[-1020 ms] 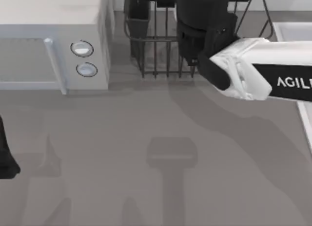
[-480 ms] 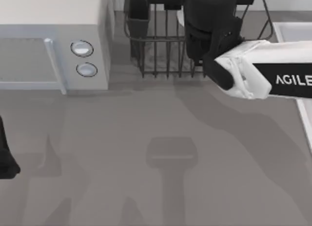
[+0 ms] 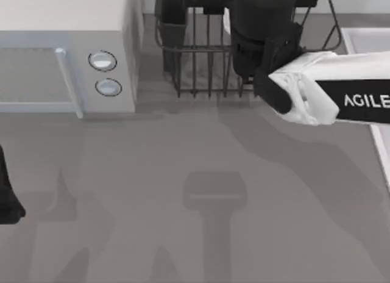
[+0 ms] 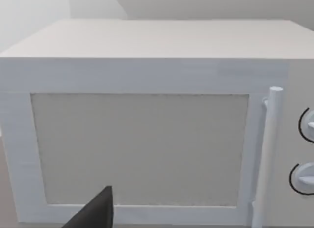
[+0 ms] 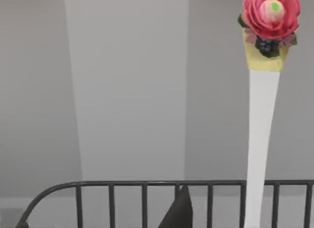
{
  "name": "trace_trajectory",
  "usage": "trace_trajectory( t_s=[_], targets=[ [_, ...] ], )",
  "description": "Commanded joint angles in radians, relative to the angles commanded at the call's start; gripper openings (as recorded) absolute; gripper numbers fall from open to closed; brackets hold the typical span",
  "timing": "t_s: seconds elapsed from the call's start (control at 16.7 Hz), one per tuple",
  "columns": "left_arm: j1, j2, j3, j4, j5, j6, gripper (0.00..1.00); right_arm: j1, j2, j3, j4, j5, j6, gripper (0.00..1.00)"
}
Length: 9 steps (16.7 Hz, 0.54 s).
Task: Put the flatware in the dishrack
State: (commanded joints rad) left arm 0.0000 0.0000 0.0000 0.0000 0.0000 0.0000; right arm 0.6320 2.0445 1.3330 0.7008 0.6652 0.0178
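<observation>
The microwave (image 3: 67,51) sits at the table's (image 3: 183,234) far left, its handle (image 3: 68,82) and two knobs (image 3: 103,72) on the side facing the near edge. Just to its right, at the far edge, stands the dishrack (image 3: 201,57), with the utensil cup (image 3: 172,21) in the corner nearest the microwave. The right arm (image 3: 329,94) reaches in from the right, its wrist above the dishrack's right part. In the right wrist view, a piece of flatware (image 5: 262,129) stands upright in front of the dishrack's rim (image 5: 147,185). The left arm (image 3: 7,197) sits at the table's left edge, facing the microwave door (image 4: 140,149).
</observation>
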Motion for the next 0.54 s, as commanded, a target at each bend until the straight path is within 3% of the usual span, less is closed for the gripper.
trace_trajectory(
  t_s=[0.18, 0.54],
  targets=[
    [0.0, 0.0, 0.0, 0.0, 0.0, 0.0, 1.0, 0.0, 0.0, 0.0, 0.0, 0.0, 0.0, 0.98],
    [0.0, 0.0, 0.0, 0.0, 0.0, 0.0, 1.0, 0.0, 0.0, 0.0, 0.0, 0.0, 0.0, 1.0]
  ],
)
